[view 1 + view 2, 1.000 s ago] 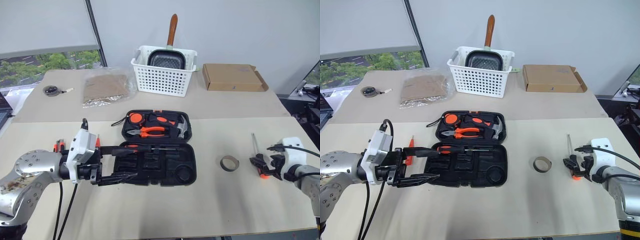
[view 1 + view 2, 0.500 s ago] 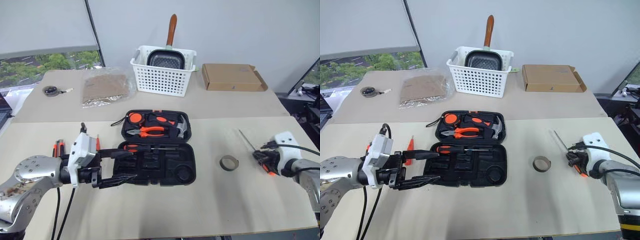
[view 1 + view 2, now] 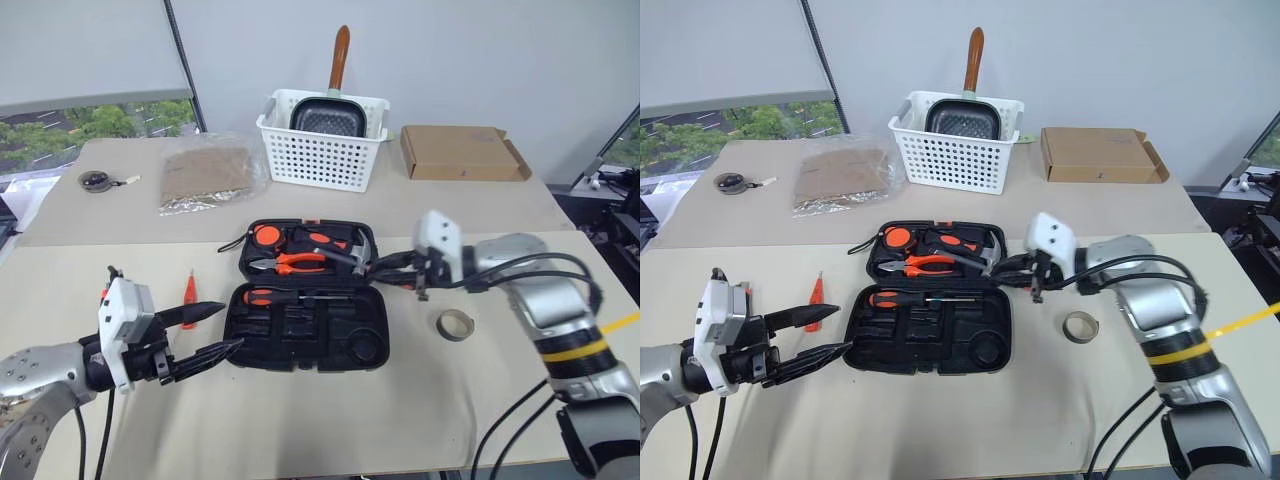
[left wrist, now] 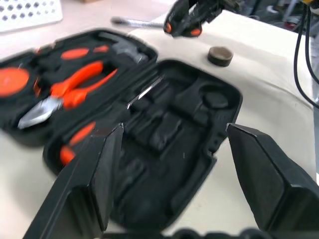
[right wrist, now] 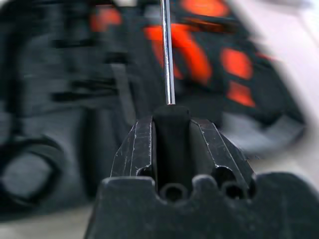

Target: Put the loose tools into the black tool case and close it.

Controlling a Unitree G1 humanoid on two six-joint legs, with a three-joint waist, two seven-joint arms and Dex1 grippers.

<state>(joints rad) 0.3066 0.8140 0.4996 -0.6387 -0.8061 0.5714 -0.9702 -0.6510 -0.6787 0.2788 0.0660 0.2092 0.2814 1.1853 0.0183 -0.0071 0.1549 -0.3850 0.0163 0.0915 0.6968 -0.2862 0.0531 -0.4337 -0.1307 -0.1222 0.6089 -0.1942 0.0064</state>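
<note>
One steel-shaft screwdriver (image 5: pixel 168 59) sits clamped in the right tool (image 3: pixel 1032 275); left tool (image 3: pixel 215 330) gapes empty.

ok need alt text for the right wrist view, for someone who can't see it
The right gripper is shut on a screwdriver, its steel shaft pointing straight ahead from between the two black fingers. Behind it lies the open black tool case, with orange-handled tools in its slots.
</note>
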